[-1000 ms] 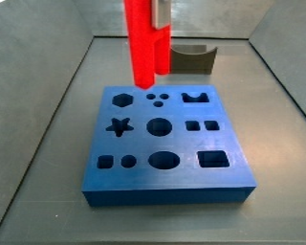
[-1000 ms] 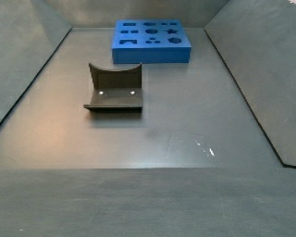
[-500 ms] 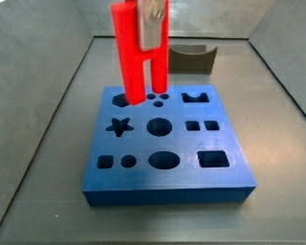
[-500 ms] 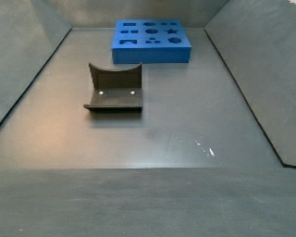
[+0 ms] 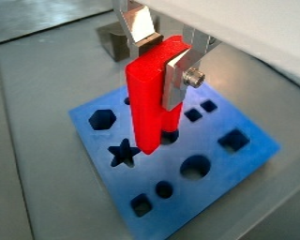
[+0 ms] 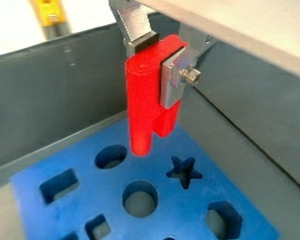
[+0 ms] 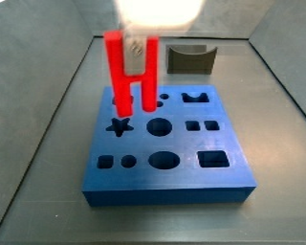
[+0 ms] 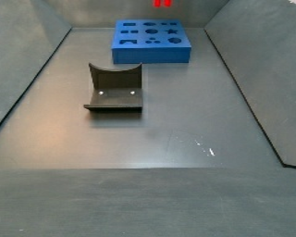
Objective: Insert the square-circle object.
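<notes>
We see the silver-fingered gripper point(image 5: 160, 58) pinching the bright red two-pegged plastic square-circle object point(image 5: 150, 101) upright, pegs down, above the blue plastic board with shaped holes point(image 7: 168, 188), near its star hole.

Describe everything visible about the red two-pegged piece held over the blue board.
The square-circle object is bright red, glossy plastic: two long parallel pegs joined at the top, hanging upright with their free ends down. The end effector clamps its upper end between silver fingers. It hangs over the blue board, above the star hole and its neighbours. In a wrist view the rounded peg tip appears clear of the board; neither peg has entered a hole.
</notes>
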